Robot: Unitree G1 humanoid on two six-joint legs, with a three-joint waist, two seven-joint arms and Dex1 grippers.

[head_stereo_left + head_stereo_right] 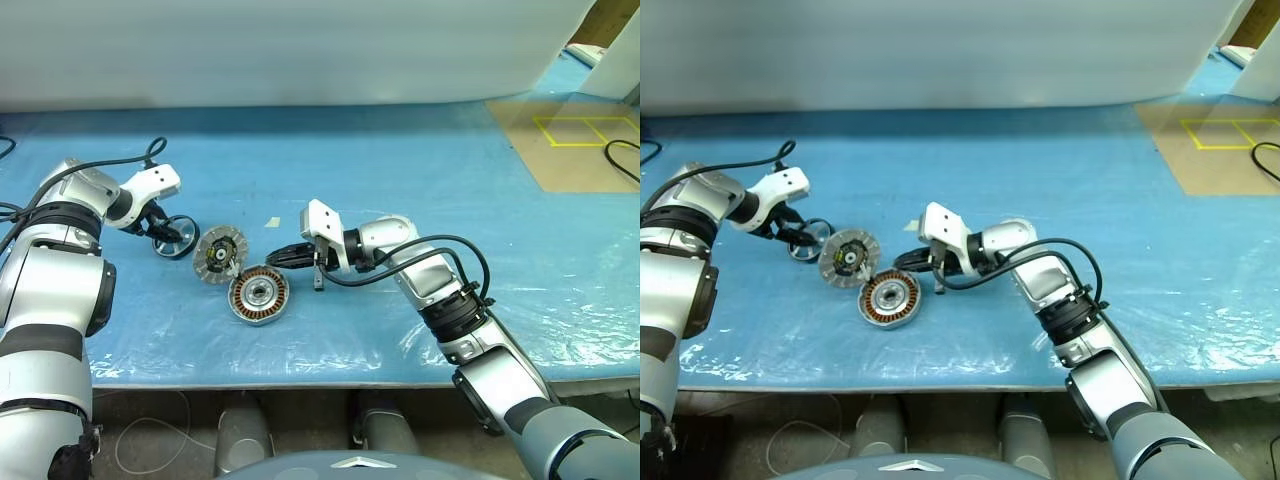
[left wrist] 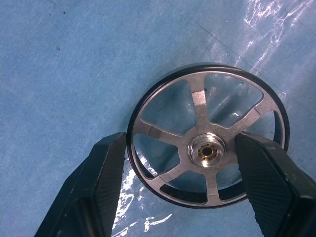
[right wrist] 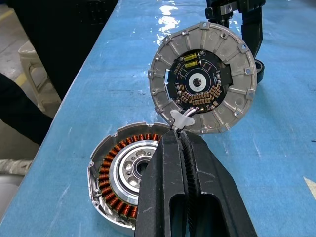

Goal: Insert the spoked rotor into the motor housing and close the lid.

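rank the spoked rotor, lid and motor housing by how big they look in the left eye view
1. motor housing, widest of the three
2. lid, slightly smaller, though it stands tilted, so the gap is unsure
3. spoked rotor, smallest, partly hidden between the left gripper fingers

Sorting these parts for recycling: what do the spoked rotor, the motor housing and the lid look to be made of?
Spoked rotor: bright brushed metal spokes and hub, probably aluminium, with a brass-coloured bore and a black rim, maybe rubber or coated.
Motor housing: dull grey cast-looking metal shell, copper-brown wire windings, polished silver hub.
Lid: matte grey metal segments around a dark circuit board.
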